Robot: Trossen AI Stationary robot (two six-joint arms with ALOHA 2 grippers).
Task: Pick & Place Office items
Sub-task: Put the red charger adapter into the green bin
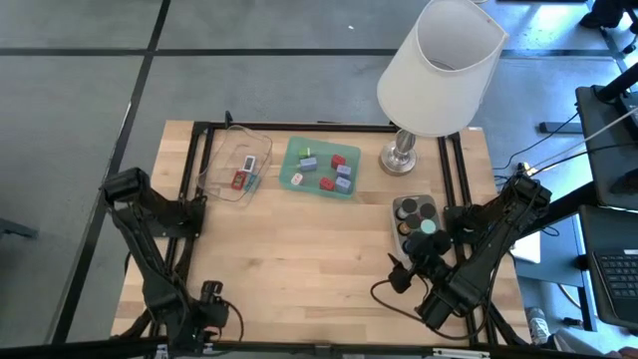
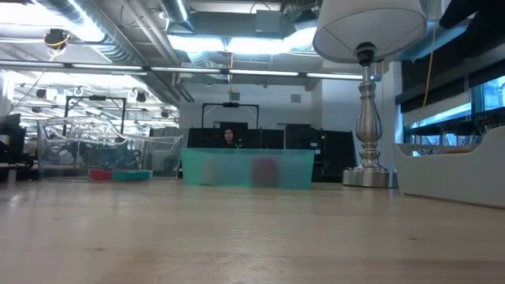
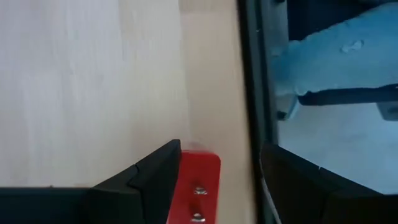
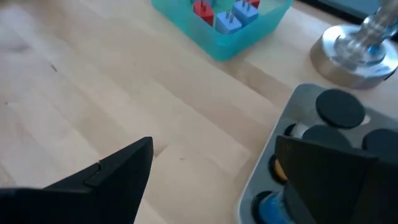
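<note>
The office items lie in three trays. Red, blue and lavender blocks sit in the green tray (image 1: 319, 168) (image 4: 224, 18). A red and a teal flat rectangle lie in the clear tray (image 1: 239, 165) (image 2: 102, 162). Black caps (image 4: 339, 106) and one mint-green cap (image 1: 427, 227) fill the grey tray (image 1: 416, 214). My right gripper (image 1: 421, 247) (image 4: 214, 177) hovers open at the grey tray's near end, one finger over its caps. My left gripper (image 1: 209, 294) (image 3: 221, 152) holds a red block at the table's near left corner, far from every tray.
A big white-shaded lamp (image 1: 439, 70) stands behind the grey tray on its metal base (image 1: 399, 157) (image 4: 357, 46). A black frame rail (image 3: 252, 93) runs along the table edge by my left gripper, blue cloth (image 3: 336, 56) beyond it. Bare wood (image 1: 299, 259) lies between the arms.
</note>
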